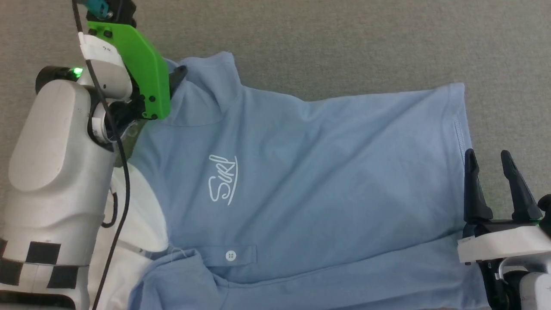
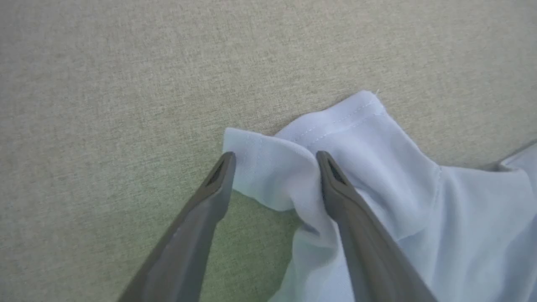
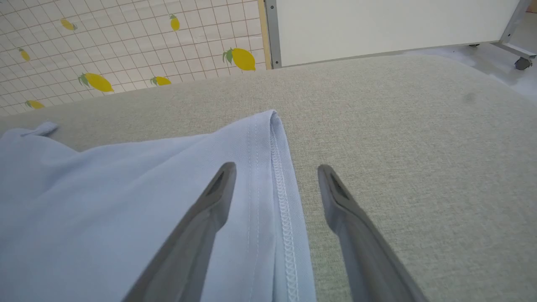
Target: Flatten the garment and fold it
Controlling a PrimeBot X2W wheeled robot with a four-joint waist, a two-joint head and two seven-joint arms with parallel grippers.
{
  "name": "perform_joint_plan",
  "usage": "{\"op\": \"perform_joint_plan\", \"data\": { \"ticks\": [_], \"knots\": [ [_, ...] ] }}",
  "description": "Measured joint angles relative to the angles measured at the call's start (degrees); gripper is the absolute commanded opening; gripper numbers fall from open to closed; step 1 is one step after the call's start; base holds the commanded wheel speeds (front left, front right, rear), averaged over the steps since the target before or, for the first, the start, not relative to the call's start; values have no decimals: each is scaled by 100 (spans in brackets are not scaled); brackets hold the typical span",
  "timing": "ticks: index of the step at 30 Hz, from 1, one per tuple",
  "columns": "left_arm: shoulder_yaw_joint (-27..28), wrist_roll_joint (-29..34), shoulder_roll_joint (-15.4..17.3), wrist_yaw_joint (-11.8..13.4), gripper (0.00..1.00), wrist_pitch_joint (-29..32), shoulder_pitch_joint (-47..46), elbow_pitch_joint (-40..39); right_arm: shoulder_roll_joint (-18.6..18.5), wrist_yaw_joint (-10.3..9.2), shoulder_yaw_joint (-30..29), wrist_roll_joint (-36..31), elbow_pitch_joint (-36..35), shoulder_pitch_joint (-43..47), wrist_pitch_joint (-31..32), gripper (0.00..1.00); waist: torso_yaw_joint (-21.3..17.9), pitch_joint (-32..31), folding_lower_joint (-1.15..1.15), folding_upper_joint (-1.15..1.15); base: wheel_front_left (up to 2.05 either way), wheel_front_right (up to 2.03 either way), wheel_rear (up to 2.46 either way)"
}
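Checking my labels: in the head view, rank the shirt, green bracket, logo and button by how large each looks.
1. shirt
2. green bracket (nearer the camera, so it looks bigger)
3. logo
4. button

garment [image 1: 323, 172] cut off below, white shape [image 1: 144, 215] partly behind forearm [image 1: 51, 172]

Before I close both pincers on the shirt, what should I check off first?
1. Left pincer open: ok.
2. Bunched edge of the garment between its fingers: ok.
3. Right pincer open: ok.
4. Stitched hem between its fingers: ok, one finger over cloth, the other over the bare surface.
5. Garment flat: not ok, creased, with a fold near the button.
6. Fingertips low enough to pinch: cannot tell.
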Motion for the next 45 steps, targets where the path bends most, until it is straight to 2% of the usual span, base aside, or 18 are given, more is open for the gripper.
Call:
{"op": "perform_joint_plan", "data": {
  "ticks": [5,6,7,8,14,19,22,24,28,34,38,44,45],
  "knots": [
    [-44,142,155,227,100,187,13,154,-1,0,9,1,63,-34,-49,100,-157,164,0,0,0,0,0],
    [-53,147,177,240,81,229,15,156,0,0,7,1,73,-37,-55,100,-179,184,0,0,0,0,0],
    [-55,149,208,246,46,253,15,143,0,0,2,1,83,-40,-59,100,-201,203,0,0,0,0,0],
    [-59,154,241,246,0,260,15,125,0,0,-3,1,92,-43,-63,100,-220,218,-1,0,0,0,0],
    [-47,53,241,182,0,103,150,107,-1,0,1,-186,26,-180,34,100,-207,128,0,0,0,0,0],
    [-19,-8,161,104,0,-176,367,138,-194,0,56,-297,-263,-692,587,100,-122,-55,-1,0,0,0,0],
    [-49,-48,107,38,0,-265,403,138,-471,0,33,-88,-337,-1126,1270,100,-43,-126,-1,0,0,0,0],
    [-74,-71,77,-5,0,-319,403,131,-790,0,30,-24,-309,-1436,1839,100,24,-146,-2,0,0,0,0],
    [-129,-138,27,-18,0,-371,397,125,-1211,0,-14,54,-37,-1918,3012,100,142,-117,-2,0,0,0,0],
    [-211,-158,-19,-90,0,-441,361,125,-1422,0,141,190,463,-2237,4331,100,269,23,-1,0,0,0,0],
    [-248,-158,-40,-113,0,-472,265,131,-1428,0,240,252,661,-2365,4647,100,347,118,-1,0,0,0,0],
    [-315,-158,-70,-141,0,-492,147,144,-1419,0,302,314,969,-2468,4725,100,441,225,-1,0,0,0,0],
    [-321,-158,-74,-142,0,-494,126,148,-1417,0,303,324,1001,-2475,4740,47,453,245,-1,0,0,0,0]
  ]
}}
